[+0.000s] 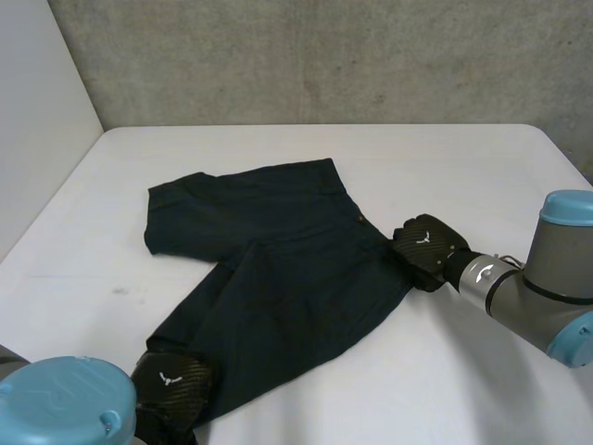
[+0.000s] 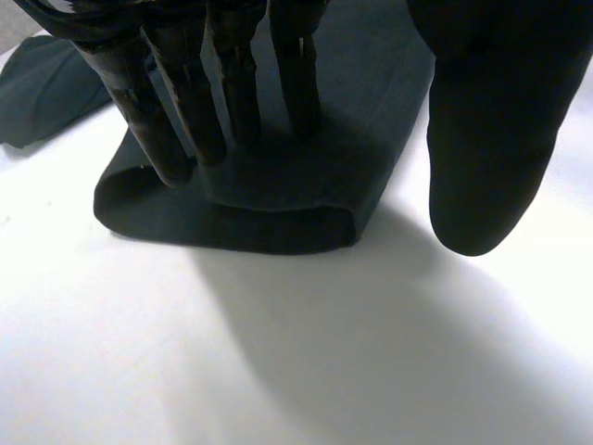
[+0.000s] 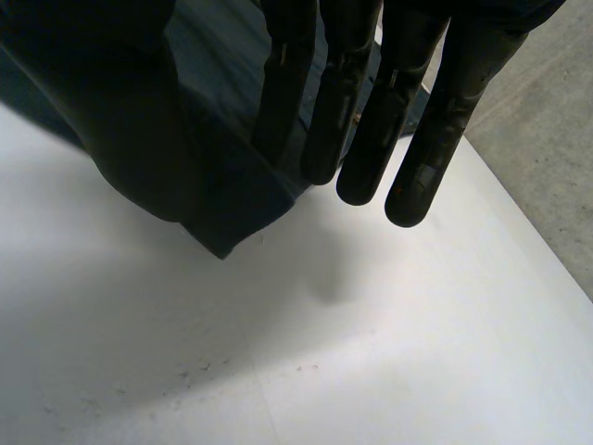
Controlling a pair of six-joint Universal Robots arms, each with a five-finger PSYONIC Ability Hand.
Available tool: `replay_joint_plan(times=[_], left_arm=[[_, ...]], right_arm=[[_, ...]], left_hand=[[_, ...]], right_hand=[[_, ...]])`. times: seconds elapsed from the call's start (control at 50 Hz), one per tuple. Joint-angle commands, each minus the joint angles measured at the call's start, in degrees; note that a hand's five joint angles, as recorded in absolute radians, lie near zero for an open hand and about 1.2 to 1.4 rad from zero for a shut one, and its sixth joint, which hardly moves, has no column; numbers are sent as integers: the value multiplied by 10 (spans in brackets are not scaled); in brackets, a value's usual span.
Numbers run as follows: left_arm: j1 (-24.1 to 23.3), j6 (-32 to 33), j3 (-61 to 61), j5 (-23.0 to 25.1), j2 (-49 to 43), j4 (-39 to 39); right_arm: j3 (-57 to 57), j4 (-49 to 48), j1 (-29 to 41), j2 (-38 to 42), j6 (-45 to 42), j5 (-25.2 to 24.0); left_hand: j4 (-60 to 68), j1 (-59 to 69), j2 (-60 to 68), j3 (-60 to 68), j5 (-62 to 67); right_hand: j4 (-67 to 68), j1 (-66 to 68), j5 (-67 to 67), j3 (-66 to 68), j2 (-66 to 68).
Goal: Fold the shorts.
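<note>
Dark navy shorts (image 1: 278, 250) lie spread on the white table (image 1: 463, 167), waistband toward the right and both legs toward the left. My left hand (image 1: 171, 382) is at the hem of the near leg. In the left wrist view its straight fingers (image 2: 167, 130) rest on top of the hem (image 2: 269, 213), while the thumb (image 2: 482, 139) hangs off the cloth over bare table. My right hand (image 1: 426, 243) is at the near waistband corner. Its fingers (image 3: 371, 120) are straight and reach past the cloth's edge (image 3: 232, 209), and the thumb (image 3: 120, 120) hovers over the cloth.
A grey concrete wall runs behind the table and a white panel (image 1: 37, 120) stands along its left side. Beyond my right hand's fingertips, the table's edge meets the grey wall (image 3: 547, 111). Bare tabletop surrounds the shorts.
</note>
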Motion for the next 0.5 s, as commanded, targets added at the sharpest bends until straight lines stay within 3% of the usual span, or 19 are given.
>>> replay_joint_plan(times=[0.02, 0.32, 0.5], left_arm=[[-2, 3, 13, -3, -20, 25], [5, 6, 26, -4, -67, 60], [7, 11, 33, -24, -67, 61]], right_arm=[[-3, 3, 2, -2, 15, 0], [-2, 6, 3, -18, 64, 4], [-2, 8, 14, -29, 84, 11]], left_hand=[[126, 129, 128, 129, 124], [201, 205, 204, 205, 200], [474, 477, 476, 477, 472]], right_hand=[[252, 352, 284, 253, 255], [252, 352, 284, 253, 255], [252, 352, 284, 253, 255]])
